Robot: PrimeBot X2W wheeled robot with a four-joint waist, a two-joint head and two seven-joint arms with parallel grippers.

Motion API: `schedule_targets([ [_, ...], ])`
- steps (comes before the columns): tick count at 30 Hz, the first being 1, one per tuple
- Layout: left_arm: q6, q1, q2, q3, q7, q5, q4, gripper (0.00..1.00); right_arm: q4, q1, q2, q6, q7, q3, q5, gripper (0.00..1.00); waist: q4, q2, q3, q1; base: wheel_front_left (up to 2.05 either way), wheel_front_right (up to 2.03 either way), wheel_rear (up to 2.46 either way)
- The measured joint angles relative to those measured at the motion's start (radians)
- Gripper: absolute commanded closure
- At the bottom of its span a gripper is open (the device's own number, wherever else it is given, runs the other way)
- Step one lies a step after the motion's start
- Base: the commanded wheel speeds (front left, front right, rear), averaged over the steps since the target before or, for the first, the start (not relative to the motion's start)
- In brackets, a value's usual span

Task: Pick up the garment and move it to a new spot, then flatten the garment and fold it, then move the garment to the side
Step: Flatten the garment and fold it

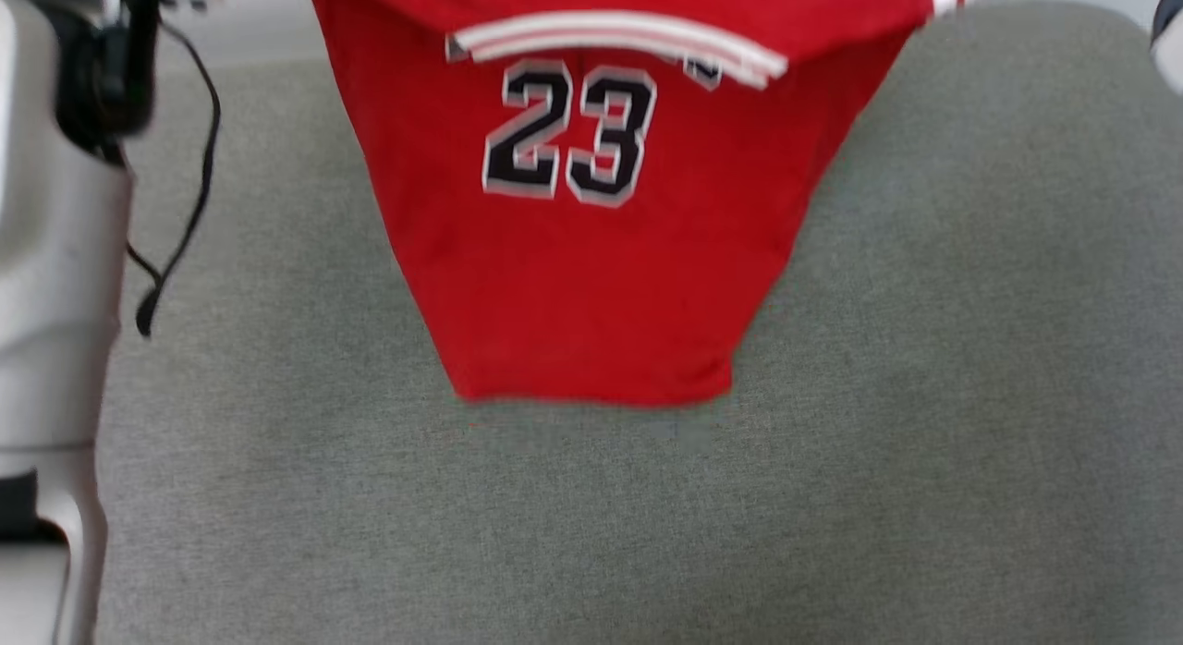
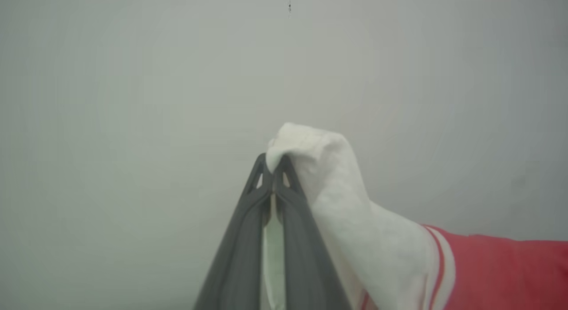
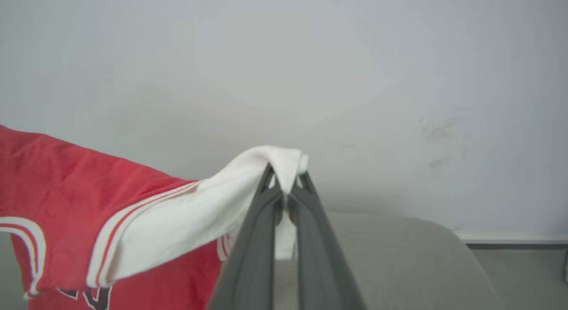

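Grey surface (image 1: pixel 924 460), red-and-white garment (image 1: pixel 591 285) hanging above, left tool (image 2: pixel 271 161) and right tool (image 3: pixel 286 176) each clamped on it

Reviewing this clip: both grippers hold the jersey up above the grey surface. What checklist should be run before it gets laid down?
1. Left gripper shut on a white sleeve of the red jersey: ok.
2. Right gripper shut on the other white sleeve: ok.
3. Jersey hangs spread between both grips, number 23 readable: ok.
4. Bottom hem clear of the grey upholstered surface: cannot tell.
5. Loose black cable apart from the jersey: ok.
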State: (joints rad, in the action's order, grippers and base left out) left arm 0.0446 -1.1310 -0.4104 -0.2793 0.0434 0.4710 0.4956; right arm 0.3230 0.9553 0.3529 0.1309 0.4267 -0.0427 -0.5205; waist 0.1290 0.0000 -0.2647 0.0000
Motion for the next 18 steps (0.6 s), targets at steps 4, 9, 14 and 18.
schedule_targets([
  [4, -0.027, -0.153, 0.002, 0.006, -0.067, -0.012, 0.081, 1.00, 0.046, 0.159, 0.017, 0.000, -0.082, -0.031, -0.010, 1.00, 0.003, 0.0000, -0.061, 0.0000, 0.00, 0.00, 0.00],
  [9, -0.037, -0.343, -0.016, 0.019, -0.142, -0.038, 0.146, 1.00, 0.102, 0.350, 0.025, 0.000, -0.180, -0.060, -0.013, 1.00, 0.010, 0.0000, -0.149, 0.0001, 0.00, 0.00, 0.00],
  [14, -0.042, -0.497, -0.017, 0.018, -0.179, -0.056, 0.190, 1.00, 0.148, 0.506, 0.032, 0.000, -0.254, -0.089, -0.026, 1.00, 0.019, 0.0000, -0.241, 0.0001, 0.00, 0.00, 0.00],
  [18, -0.044, -0.556, -0.015, 0.012, -0.188, -0.062, 0.213, 1.00, 0.200, 0.583, 0.031, 0.000, -0.295, -0.135, -0.044, 1.00, 0.026, 0.0000, -0.309, 0.0002, 0.00, 0.00, 0.00],
])
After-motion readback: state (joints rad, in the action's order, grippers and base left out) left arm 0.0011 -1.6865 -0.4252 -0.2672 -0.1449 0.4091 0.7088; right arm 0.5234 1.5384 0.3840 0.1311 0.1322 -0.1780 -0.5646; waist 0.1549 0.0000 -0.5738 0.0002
